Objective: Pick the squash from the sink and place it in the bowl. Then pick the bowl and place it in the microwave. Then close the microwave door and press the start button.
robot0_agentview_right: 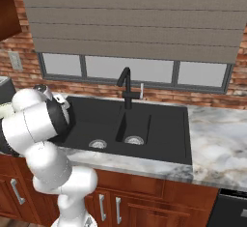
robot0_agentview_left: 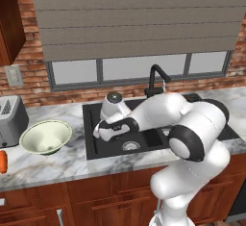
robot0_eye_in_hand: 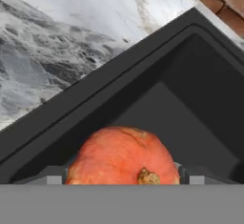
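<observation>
Orange squash (robot0_eye_in_hand: 121, 156) sits between the pincer (robot0_eye_in_hand: 121, 178) tips over the black sink (robot0_eye_in_hand: 190, 99), seemingly grasped; cream bowl (robot0_agentview_left: 45, 137) waits empty on the marble desk (robot0_agentview_left: 57, 165); bowl, microwave, door and button steps remain.

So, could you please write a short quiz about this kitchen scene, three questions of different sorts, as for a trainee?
1. True or false: the wide cream bowl with flaring sides stands on the grey marble counter, to the left of the black rectangular double-basin sink.
2. In the hand view, what sits between the finger tips of the dark two-finger gripper? A: the small roundish orange squash. B: a round steel drain. C: a metal toaster.
3. Fill in the missing word: at this moment the bowl holds ____.

Key: 1 true; 2 A; 3 nothing.
</observation>
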Motion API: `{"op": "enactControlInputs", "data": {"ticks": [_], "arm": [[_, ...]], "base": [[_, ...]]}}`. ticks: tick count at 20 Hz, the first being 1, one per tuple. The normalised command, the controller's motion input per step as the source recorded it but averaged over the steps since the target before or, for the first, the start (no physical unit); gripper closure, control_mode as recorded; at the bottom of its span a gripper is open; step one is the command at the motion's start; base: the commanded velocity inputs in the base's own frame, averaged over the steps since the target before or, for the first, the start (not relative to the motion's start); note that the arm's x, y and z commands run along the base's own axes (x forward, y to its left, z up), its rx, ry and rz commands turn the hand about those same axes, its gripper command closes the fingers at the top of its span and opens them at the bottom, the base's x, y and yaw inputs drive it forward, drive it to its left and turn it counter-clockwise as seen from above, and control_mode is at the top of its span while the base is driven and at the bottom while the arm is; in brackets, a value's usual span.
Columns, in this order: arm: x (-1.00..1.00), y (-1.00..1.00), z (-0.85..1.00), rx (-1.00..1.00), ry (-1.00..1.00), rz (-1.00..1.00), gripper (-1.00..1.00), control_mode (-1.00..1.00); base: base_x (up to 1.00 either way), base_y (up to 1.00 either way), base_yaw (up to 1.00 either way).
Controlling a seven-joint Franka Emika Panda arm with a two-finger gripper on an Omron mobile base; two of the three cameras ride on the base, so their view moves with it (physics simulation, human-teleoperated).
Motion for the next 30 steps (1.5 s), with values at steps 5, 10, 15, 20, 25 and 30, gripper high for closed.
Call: {"op": "enactControlInputs", "data": {"ticks": [5,10,15,20,25,30], "arm": [[-0.59,0.54,1.00,0.00,-0.01,0.00,1.00,-1.00],[-0.54,0.76,1.00,0.00,0.00,0.00,1.00,-1.00],[-0.29,1.00,0.88,-0.02,-0.01,0.05,1.00,-1.00],[0.00,0.99,0.14,-0.09,0.00,0.02,1.00,-1.00],[0.26,0.53,-0.38,-0.12,0.02,0.00,1.00,-1.00],[0.32,0.05,-0.26,-0.02,0.02,0.00,1.00,-1.00]], "base": [[0.00,0.00,0.00],[0.00,0.00,0.00],[0.00,0.00,0.00],[0.00,0.00,0.00],[0.00,0.00,0.00],[0.00,0.00,0.00]]}}
